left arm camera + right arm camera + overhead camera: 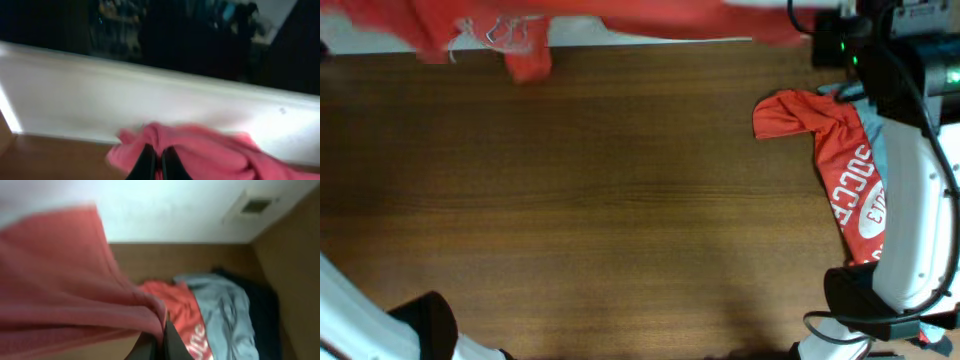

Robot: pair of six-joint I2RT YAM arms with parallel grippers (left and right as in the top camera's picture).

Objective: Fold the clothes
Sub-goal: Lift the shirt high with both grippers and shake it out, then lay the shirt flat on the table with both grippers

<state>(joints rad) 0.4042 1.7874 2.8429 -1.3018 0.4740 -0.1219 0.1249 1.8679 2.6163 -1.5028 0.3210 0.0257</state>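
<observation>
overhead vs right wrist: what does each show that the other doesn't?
Overhead only: the orange-red T-shirt stretched along the table's far edge, with its white lettering showing.
Right wrist only: the right pincer shut on that T-shirt's fabric, and a wall vent.
Both: the red SOCCE shirt piled with the grey-blue shirt.

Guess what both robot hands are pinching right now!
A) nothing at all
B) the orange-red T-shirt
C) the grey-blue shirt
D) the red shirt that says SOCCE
B: the left gripper and the right gripper are each shut on the orange-red T-shirt, while the SOCCE shirt and the grey-blue shirt lie apart in a pile.
</observation>
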